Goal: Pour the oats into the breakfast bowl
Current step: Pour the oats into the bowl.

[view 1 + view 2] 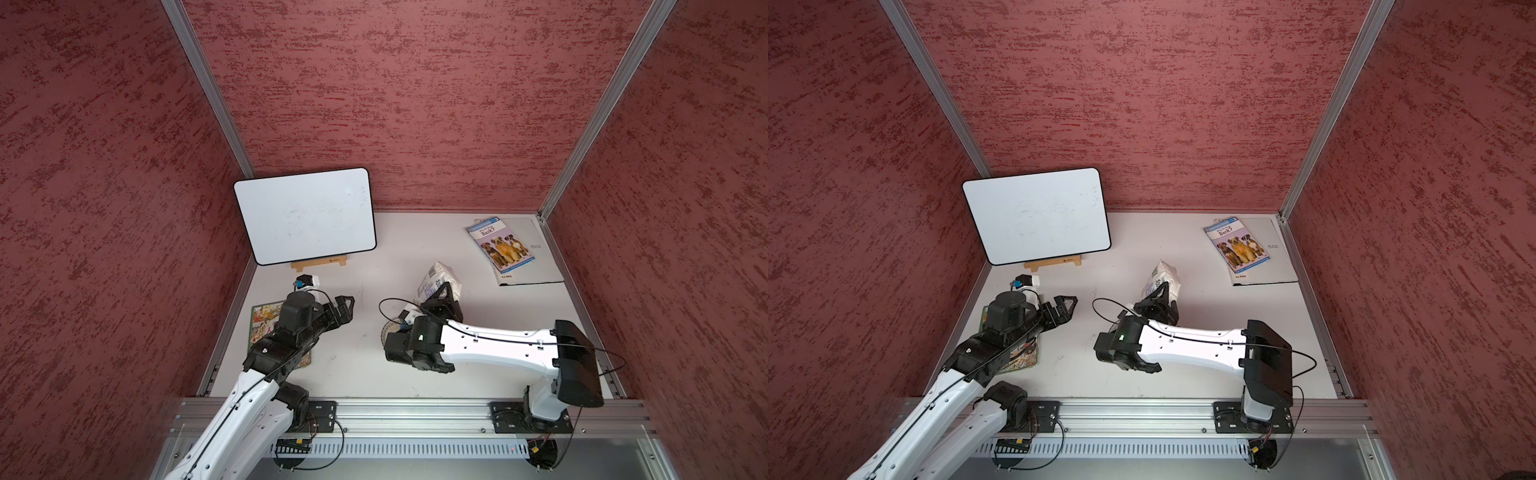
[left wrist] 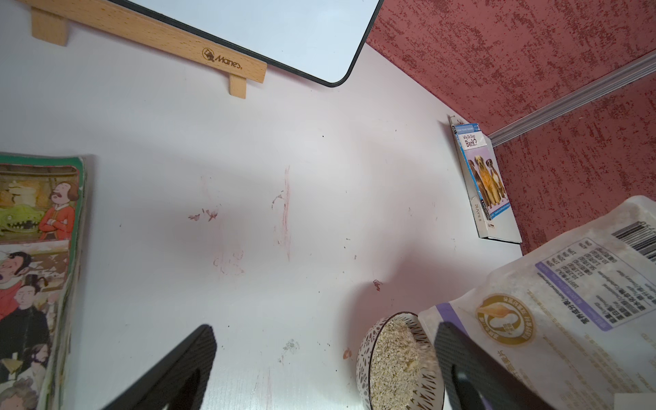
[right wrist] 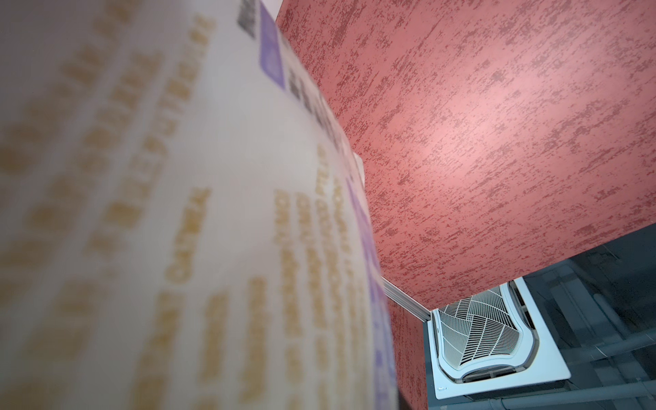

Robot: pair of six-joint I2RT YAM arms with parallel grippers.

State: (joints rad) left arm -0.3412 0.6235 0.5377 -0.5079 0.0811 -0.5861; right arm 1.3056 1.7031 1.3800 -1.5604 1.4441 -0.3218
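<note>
While the oatmeal pouch point(image 2: 568, 301) is gripped by the right jaws over the nearly full breakfast bowl point(image 2: 364, 358), oats point(image 2: 390, 365) could be spilled past its rim; left jaws are spread wide, empty.

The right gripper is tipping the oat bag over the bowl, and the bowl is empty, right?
Not quite. The bowl isn't empty: the left wrist view shows pale oats heaped inside it. The rest is right: the right gripper is tipping the oat bag over it.

Oats point(image 2: 394, 362) lie in the bowl point(image 2: 362, 358), pouch point(image 2: 568, 301) tilted over it, whiteboard point(image 1: 305, 216) back left.
</note>
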